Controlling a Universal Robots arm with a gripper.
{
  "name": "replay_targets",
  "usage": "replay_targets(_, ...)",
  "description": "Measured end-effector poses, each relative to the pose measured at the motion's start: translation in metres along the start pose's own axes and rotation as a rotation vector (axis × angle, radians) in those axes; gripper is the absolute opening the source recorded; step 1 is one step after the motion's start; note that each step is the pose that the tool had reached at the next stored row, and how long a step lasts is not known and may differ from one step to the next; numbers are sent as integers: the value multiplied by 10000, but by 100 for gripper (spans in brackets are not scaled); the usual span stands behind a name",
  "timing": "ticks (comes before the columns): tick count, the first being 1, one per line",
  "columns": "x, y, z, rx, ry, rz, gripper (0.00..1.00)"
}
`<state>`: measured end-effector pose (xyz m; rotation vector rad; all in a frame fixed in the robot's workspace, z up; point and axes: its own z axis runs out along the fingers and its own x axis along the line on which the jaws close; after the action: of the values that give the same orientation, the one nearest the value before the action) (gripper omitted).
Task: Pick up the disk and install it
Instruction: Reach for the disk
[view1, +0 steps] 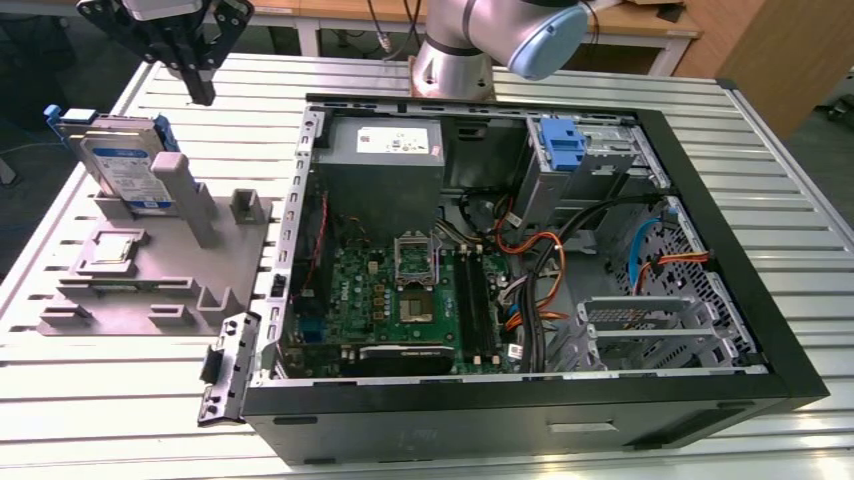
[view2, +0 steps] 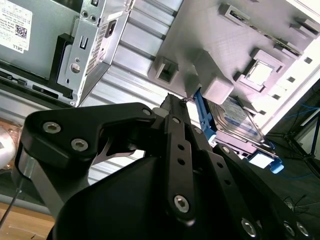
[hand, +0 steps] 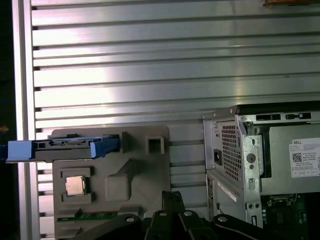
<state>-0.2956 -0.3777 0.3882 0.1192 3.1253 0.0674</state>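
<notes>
1 black end effector (view1: 200, 92) hangs from 1 silver-and-blue robot arm (view1: 497, 40) over the slatted silver metal table (view1: 120, 400), at the exterior view's upper left. Its 2 fingers are closed tip to tip with nothing between them; both wrist views show the same closed, empty end effector (view2: 172, 100) (hand: 172, 196).

1 flat rectangular silver metal disk (view1: 127, 165) with a blue-and-white label and blue plastic side rails stands on its edge, tilted, in a slot of 1 grey plastic fixture plate (view1: 167, 275), leaning against 1 of the plate's upright grey posts. The end effector is above the disk's top edge, a little toward the exterior view's right, near it but apart from it. In the second wrist view the disk (view2: 235, 117) lies just past the fingertips, and in the first wrist view the disk (hand: 75, 145) is seen edge-on along the fixture plate (hand: 150, 170).

1 small square silver processor chip (view1: 112, 250) sits in a square recess of the same plate, near the disk's foot.

To the exterior view's right of the plate lies 1 open black computer case (view1: 534, 410) on its side. Inside it are 1 green motherboard (view1: 387, 300), 1 silver power supply box (view1: 380, 150) and 1 bare blue plastic bracket (view1: 563, 148) in the metal drive cage.
</notes>
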Motion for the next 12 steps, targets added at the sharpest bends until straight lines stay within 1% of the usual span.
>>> replay_targets(12, 40, -3, -1, 1, 0, 0, 10)
